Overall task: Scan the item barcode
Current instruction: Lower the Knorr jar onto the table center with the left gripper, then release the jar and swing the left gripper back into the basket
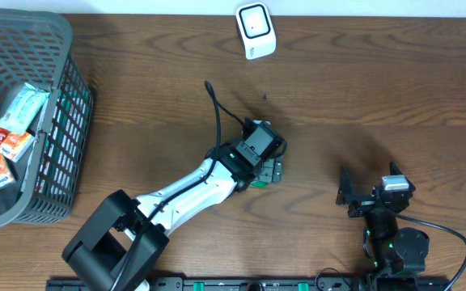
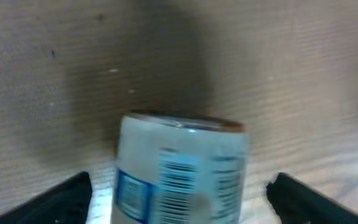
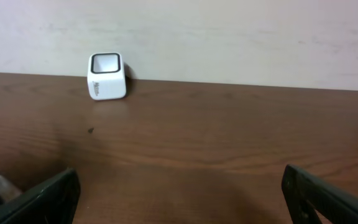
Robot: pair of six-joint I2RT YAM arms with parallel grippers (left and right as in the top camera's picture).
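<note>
The item is a pale can (image 2: 182, 171) with a blue label and a printed barcode (image 2: 178, 174). It lies on its side on the table facing the left wrist camera. My left gripper (image 2: 180, 182) is open around it, with a visible gap between the can and each black finger. In the overhead view the left gripper (image 1: 272, 168) is at the table's middle and hides most of the can. The white barcode scanner (image 1: 255, 30) stands at the far edge and also shows as the scanner (image 3: 107, 76) in the right wrist view. My right gripper (image 1: 348, 196) is open and empty, low on the right.
A grey plastic basket (image 1: 75, 137) holding several snack packets (image 1: 6, 141) stands at the left edge. A black cable (image 1: 217, 109) runs from the left arm toward the back. Bare brown table (image 3: 229, 137) lies between the right gripper (image 3: 179, 180) and the scanner.
</note>
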